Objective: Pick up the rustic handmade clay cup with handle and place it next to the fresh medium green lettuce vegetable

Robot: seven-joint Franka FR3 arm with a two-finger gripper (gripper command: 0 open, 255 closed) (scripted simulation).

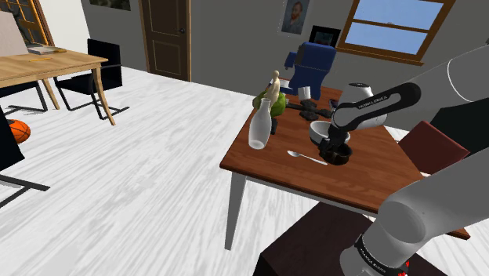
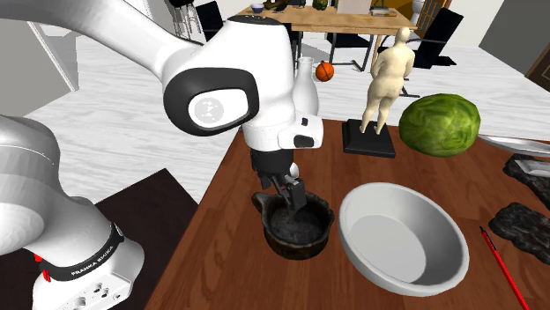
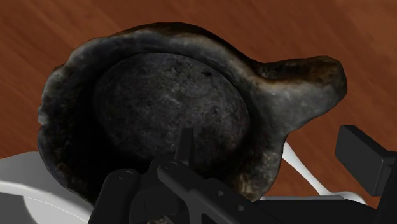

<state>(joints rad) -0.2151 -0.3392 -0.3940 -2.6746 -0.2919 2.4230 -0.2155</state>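
A dark, rough clay cup [image 1: 338, 154] [image 2: 300, 227] [image 3: 165, 108] with a stubby handle stands upright on the brown wooden table [image 1: 258, 161]. My black gripper [image 1: 335, 146] [image 2: 285, 194] [image 3: 273, 149] is lowered onto it and open. One finger sits inside the cup and the other outside, by the handle. The rim wall lies between them, and neither finger presses on it. The green lettuce [image 1: 270, 102] [image 2: 440, 125] rests at the far side of the table, beyond a white bowl [image 2: 401, 238] that stands right beside the cup.
A pale figurine [image 2: 388, 75] on a black base and a clear bottle [image 1: 259, 125] stand near the lettuce. A spoon [image 1: 306, 157] lies on the cup's left in the shoulder view. A blue chair stands behind the table's far end, and dark lumps [image 2: 529, 220] sit on the table's far part.
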